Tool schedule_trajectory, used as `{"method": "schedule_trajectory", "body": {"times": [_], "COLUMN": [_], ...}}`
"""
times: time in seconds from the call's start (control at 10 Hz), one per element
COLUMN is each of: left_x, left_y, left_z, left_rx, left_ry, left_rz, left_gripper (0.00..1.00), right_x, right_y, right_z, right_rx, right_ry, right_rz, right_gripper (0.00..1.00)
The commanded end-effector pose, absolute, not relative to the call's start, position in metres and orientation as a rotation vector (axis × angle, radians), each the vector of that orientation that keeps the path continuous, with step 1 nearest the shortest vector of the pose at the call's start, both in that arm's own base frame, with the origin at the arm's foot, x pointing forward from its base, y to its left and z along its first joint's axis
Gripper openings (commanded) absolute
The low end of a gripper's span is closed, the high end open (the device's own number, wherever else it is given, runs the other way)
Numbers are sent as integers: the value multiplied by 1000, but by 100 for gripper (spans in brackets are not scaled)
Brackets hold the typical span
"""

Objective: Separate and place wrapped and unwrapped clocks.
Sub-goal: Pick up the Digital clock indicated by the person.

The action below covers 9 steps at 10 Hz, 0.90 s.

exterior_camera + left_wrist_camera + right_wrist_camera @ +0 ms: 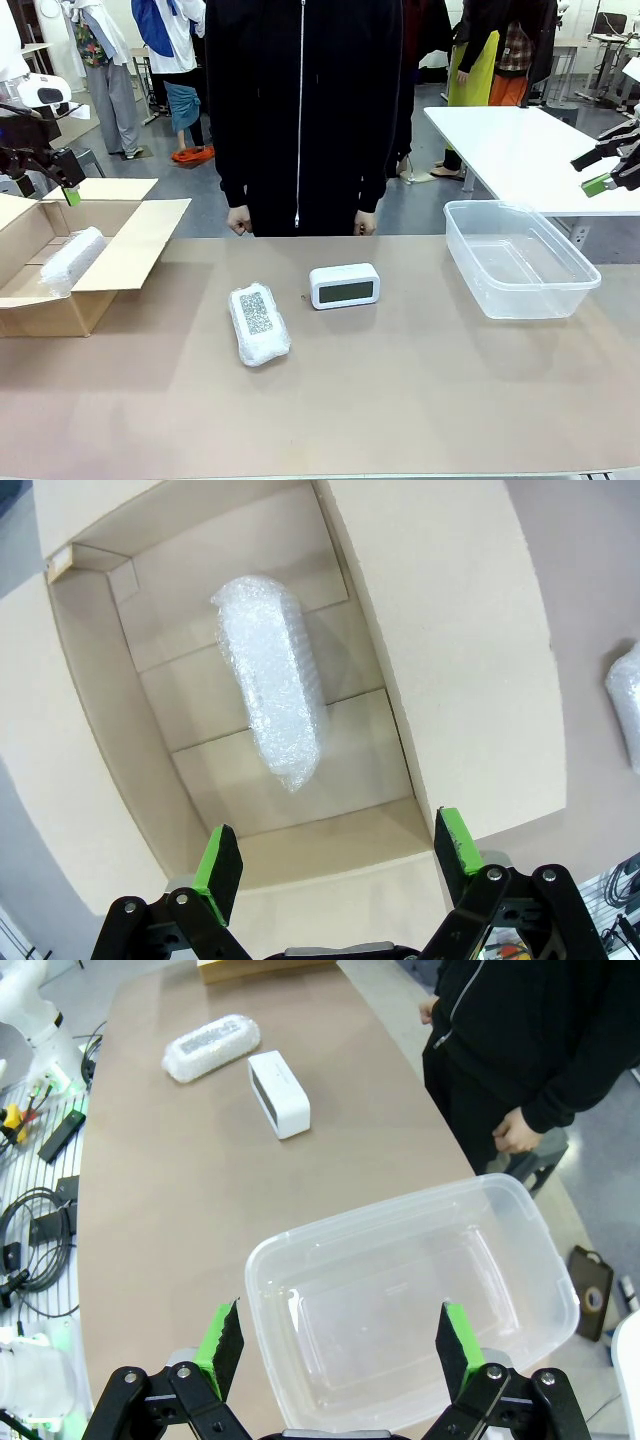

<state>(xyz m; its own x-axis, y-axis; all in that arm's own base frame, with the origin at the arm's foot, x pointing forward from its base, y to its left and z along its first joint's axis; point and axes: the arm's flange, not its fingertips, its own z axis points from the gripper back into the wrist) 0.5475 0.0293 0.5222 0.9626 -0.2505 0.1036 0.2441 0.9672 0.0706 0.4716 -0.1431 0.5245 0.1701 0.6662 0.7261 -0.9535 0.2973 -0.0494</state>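
Above the cardboard box [48,312], the left gripper [336,845] gaped empty; the bubble-wrapped clock [258,325] on the bench [420,400] could slip from a shallow pinch.

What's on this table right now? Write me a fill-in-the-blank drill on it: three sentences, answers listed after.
1. A bubble-wrapped bundle lies inside the ____ box.
2. Only ____ other wrapped bundle lies out on the table, beside the bare white digital clock.
3. The clear plastic tub is ____.

Missing words: cardboard; one; empty.
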Motion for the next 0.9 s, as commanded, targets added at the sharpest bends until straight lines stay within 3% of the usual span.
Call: {"method": "schedule_trajectory", "body": {"times": [0.0,0.3,0.8], "left_x": [543,516,498], "left_y": [33,63,146], "left_z": [536,563,583], "left_rx": [113,90,1], "left_ry": [-141,-219,-292], "left_rz": [-307,-606,-914], "left_gripper": [100,100,100], "right_x": [472,472,472], "right_y": [-142,-142,-142], "right_z": [524,524,524], "right_rx": [483,483,483], "right_ry": [-738,-738,-738], "right_rz": [1218,1218,1218], "right_gripper": [100,100,100]}}
